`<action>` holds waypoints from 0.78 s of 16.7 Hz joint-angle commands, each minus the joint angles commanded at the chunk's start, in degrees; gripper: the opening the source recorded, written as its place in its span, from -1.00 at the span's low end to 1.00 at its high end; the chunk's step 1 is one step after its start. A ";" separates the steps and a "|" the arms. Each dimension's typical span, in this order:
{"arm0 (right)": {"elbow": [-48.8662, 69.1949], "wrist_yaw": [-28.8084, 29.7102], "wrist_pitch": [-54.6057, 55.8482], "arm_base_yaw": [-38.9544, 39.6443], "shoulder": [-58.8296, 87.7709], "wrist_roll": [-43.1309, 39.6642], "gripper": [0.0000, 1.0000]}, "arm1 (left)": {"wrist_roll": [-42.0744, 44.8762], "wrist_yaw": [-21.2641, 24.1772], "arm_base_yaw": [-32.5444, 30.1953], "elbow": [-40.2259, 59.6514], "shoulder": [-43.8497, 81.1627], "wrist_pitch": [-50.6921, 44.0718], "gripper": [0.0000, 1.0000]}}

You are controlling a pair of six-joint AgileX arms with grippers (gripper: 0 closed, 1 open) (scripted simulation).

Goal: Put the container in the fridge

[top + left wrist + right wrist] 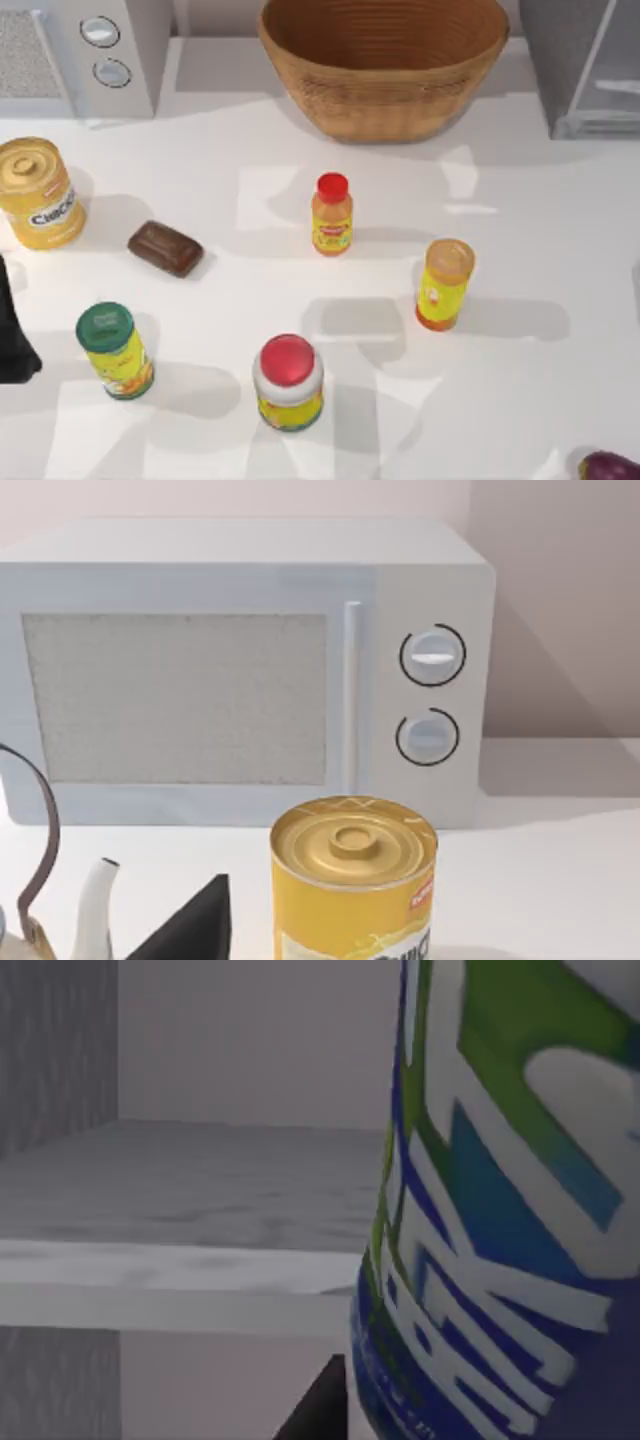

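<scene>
Fingers of my right arm hide behind the container — their grip I cannot tell.
The container hangs beside a grey fridge shelf; tilted, it may knock the shelf edge. My left arm waits at the worktop left edge, near a yellow tin — microwave behind.

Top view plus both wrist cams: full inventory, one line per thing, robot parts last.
microwave: 1, light grey, two knobs, back left
basket: 1, tan wicker, back centre
fridge: 1, grey, back right; shelf in right wrist view
yellow tin: 1, gold lid, left edge
chocolate bar: 1, brown, right of the tin
orange bottle: 1, red cap, centre
yellow cylinder: 1, orange lid, right of centre
green-lid jar: 1, yellow, front left
red-lid jar: 1, yellow label, front centre
purple item: 1, front right corner
container: 1, blue-green label, close in right wrist view, by fridge shelf
left arm: black, left edge
</scene>
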 joint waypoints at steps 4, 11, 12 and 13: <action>-0.79 -3.87 5.73 -2.74 13.05 0.42 -0.98 | 0.00 0.00 0.00 0.00 0.00 0.00 1.00; -1.39 -5.24 7.44 -3.65 16.77 0.60 -0.98 | 0.00 0.00 0.00 0.00 0.00 0.00 1.00; -1.32 -5.15 7.30 -3.36 16.72 0.58 -0.98 | 0.00 0.00 0.00 0.00 0.00 0.00 1.00; -1.18 -5.14 7.22 -3.34 16.84 0.59 -0.98 | 0.00 0.00 0.00 0.00 0.00 0.00 1.00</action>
